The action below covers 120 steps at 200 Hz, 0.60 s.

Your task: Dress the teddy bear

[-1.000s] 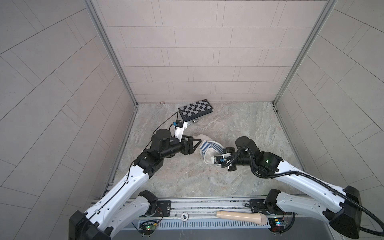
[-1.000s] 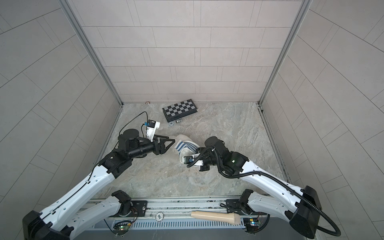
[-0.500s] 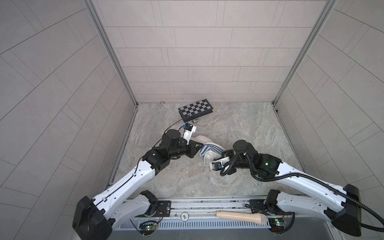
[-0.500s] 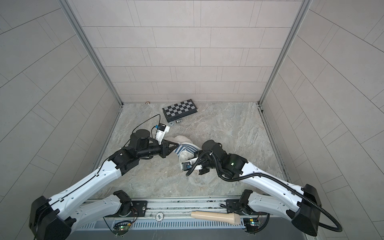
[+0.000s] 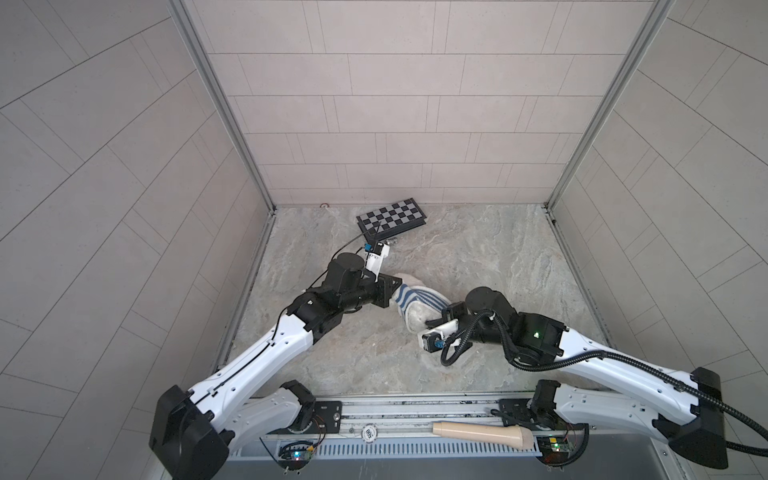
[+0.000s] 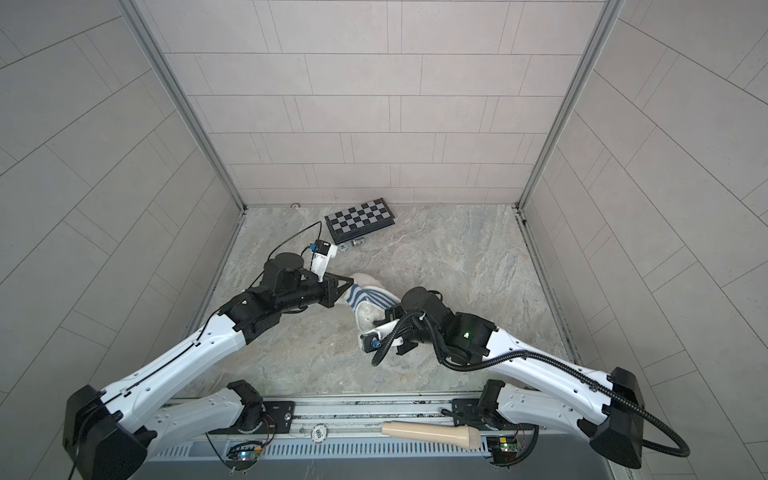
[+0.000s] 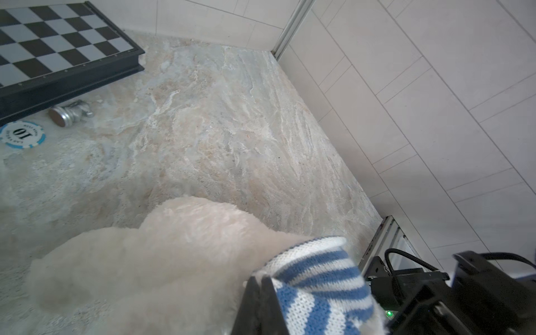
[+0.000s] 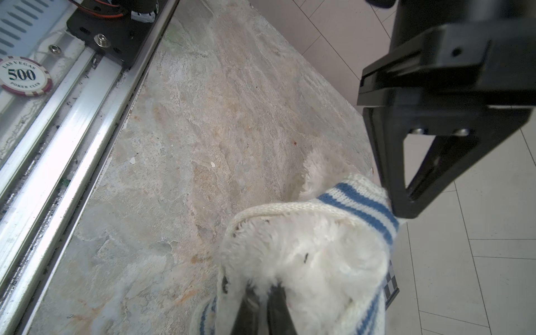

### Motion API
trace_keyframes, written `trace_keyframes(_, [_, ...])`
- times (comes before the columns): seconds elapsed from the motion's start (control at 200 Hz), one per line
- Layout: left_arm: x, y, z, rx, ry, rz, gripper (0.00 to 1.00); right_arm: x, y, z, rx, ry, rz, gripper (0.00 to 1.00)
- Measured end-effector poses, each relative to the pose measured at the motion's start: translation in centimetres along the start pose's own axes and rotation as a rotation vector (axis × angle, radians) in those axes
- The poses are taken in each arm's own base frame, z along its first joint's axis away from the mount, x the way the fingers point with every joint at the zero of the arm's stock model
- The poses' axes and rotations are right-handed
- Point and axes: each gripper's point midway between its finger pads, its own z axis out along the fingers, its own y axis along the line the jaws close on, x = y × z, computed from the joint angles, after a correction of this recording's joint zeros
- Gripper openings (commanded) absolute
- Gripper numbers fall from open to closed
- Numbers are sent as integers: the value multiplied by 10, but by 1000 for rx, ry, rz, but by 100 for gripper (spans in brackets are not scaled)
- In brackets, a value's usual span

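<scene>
The teddy bear (image 5: 412, 323) lies near the middle of the table (image 5: 478, 257), between the two grippers. Most of its body is wrapped in the striped shirt (image 5: 417, 297).

In both top views the left gripper (image 5: 393, 291) meets the bundle at the bear's 10 o'clock. Its fingers (image 7: 255, 293) are pressed together and pinch a fold of the blue-and-white knit. In the left wrist view, bare plush bulges out just past the fingertips.

The right gripper (image 8: 262, 295) comes in from the bear's 4 o'clock. In the top views its tips are mostly hidden under its wrist camera. The right wrist view shows its fingers close together, buried in the white fur where the shirt's cream hem opens around the bear. They appear to nip a tuft of plush, not the knit.

The shirt acts as a sleeve. The bear fills it, and fur shows at the open hem and at the far end by the left fingers.

At 12 o'clock from the bear, by the back wall, lies a chessboard (image 5: 391, 215). Whether anything is inside it cannot be told. Just in front of it, a silver chess piece (image 7: 69, 116) lies on its side beside a blue-rimmed poker chip (image 7: 21, 135).
</scene>
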Motion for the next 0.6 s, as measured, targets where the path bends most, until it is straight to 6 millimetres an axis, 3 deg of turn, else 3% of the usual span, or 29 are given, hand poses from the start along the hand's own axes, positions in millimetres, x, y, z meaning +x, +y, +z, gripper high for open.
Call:
trace_keyframes(0.365, [16, 42, 19, -128, 57, -47, 0, 0, -3, -1, 35, -12, -13, 0])
trace_keyframes(0.601, [21, 59, 18, -199, 55, -58, 0, -1, -3, -5, 48, -24, -18, 0])
